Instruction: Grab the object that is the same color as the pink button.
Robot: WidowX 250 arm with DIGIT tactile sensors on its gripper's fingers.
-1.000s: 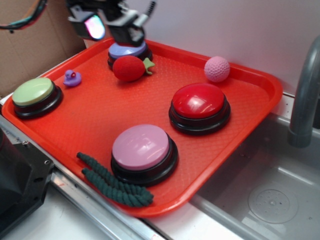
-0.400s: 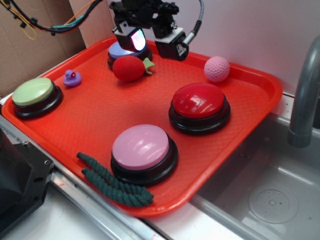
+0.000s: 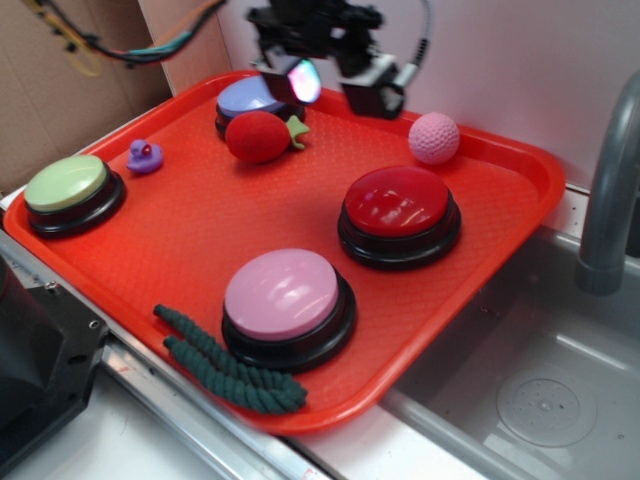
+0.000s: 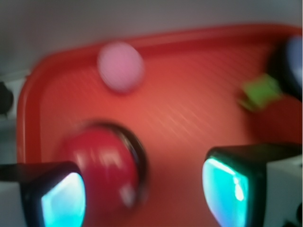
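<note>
Pincer point(image 3: 330, 80) hangs spread wide and empty above the tray's point(image 3: 520, 150) back edge, pink ball point(image 3: 434, 138) sitting just off to its side, probably lining up for it.

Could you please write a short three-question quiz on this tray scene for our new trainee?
1. True or false: the small dimpled pink ball touches the glossy red dome button.
2. Which lies beside the glossy pink dome button? A) dark green twisted rope B) small purple duck C) red plush strawberry
3. Fill in: the tool hovers between the strawberry and the ____.

Key: 1 false; 2 A; 3 pink ball.
</note>
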